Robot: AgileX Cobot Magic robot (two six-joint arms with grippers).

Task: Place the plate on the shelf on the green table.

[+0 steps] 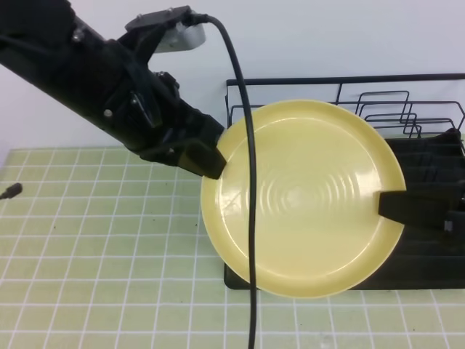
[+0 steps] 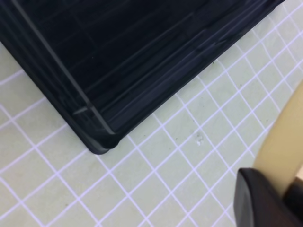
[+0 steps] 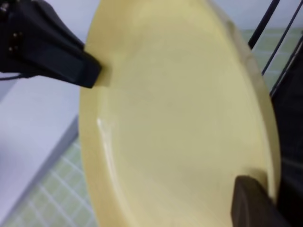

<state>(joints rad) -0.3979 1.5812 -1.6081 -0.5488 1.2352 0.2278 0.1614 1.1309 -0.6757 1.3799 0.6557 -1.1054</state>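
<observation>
Your left arm's cable (image 1: 251,218) hangs across the plate (image 1: 305,196), held above the rack (image 1: 429,94) and green worktop (image 1: 94,240). Both arms reach inward; left fingers (image 1: 207,156) and right fingers (image 1: 396,206) straddle opposite rims, grip unclear.

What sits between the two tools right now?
Only the plate: left tool at its left rim, right tool at its right, in the high view.

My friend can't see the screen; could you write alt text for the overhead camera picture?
A pale-yellow plate is held over a black wire dish rack by two black robot grippers, left and right, at opposite rims, above a green tiled table.
</observation>
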